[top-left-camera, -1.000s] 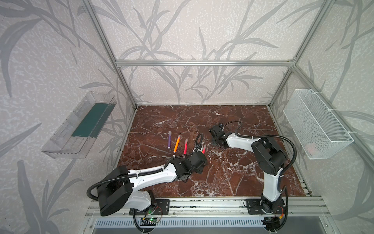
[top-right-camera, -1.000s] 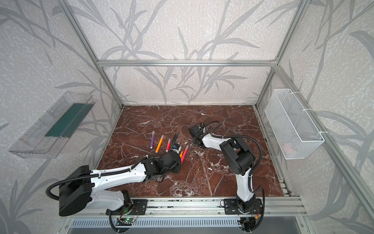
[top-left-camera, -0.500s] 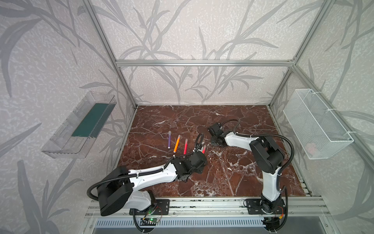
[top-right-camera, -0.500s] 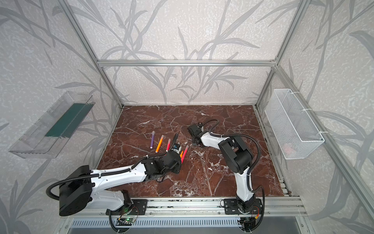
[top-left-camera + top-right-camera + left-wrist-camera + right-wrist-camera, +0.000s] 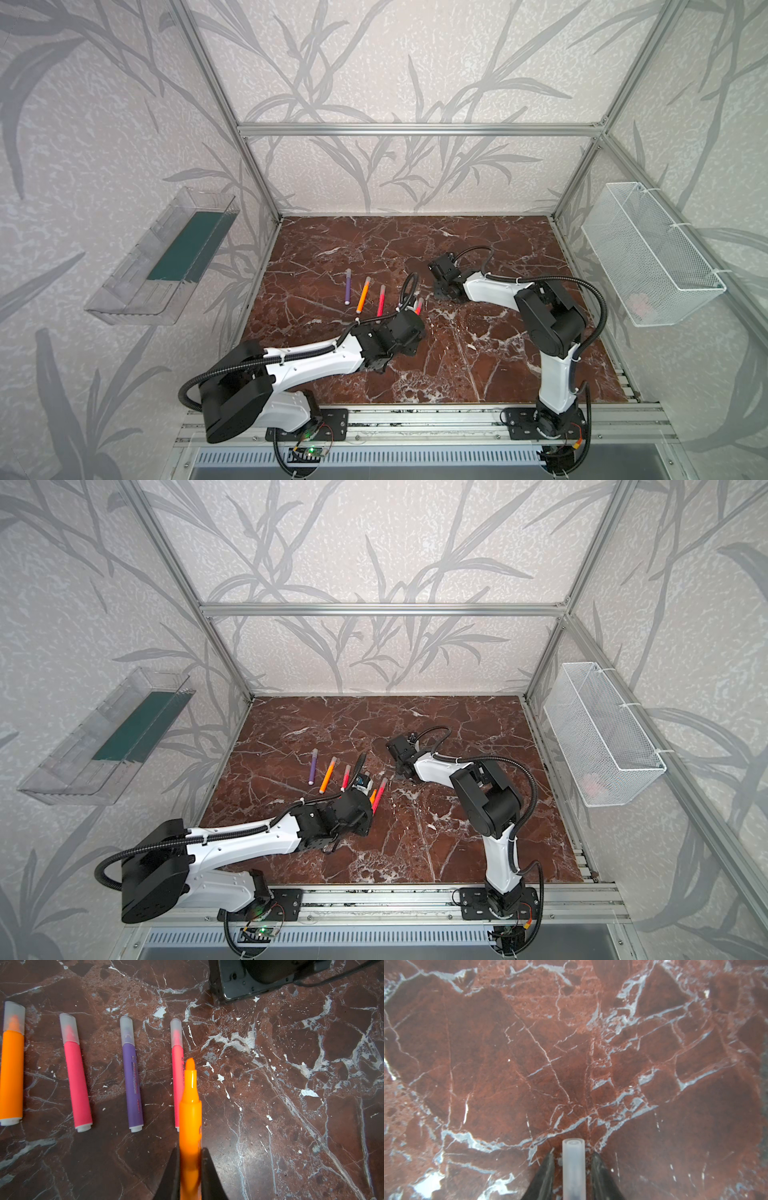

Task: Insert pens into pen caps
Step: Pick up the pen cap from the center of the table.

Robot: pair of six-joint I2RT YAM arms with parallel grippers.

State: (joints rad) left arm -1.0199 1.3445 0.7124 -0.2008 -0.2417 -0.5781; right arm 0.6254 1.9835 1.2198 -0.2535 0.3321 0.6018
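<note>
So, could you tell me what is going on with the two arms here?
The robot is capping pens. The left gripper is shut on an uncapped orange pen, tip bare. In the right gripper sits a clear pen cap; whether the jaws clamp it is unclear. On the marble table lie a capped orange pen, a capped pink pen, two capped purple pens and another capped pink pen. Pen and cap have not yet met.

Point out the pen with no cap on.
The orange pen clamped in the left gripper: its tip is bare, while the five pens lying on the table each wear a translucent cap.
</note>
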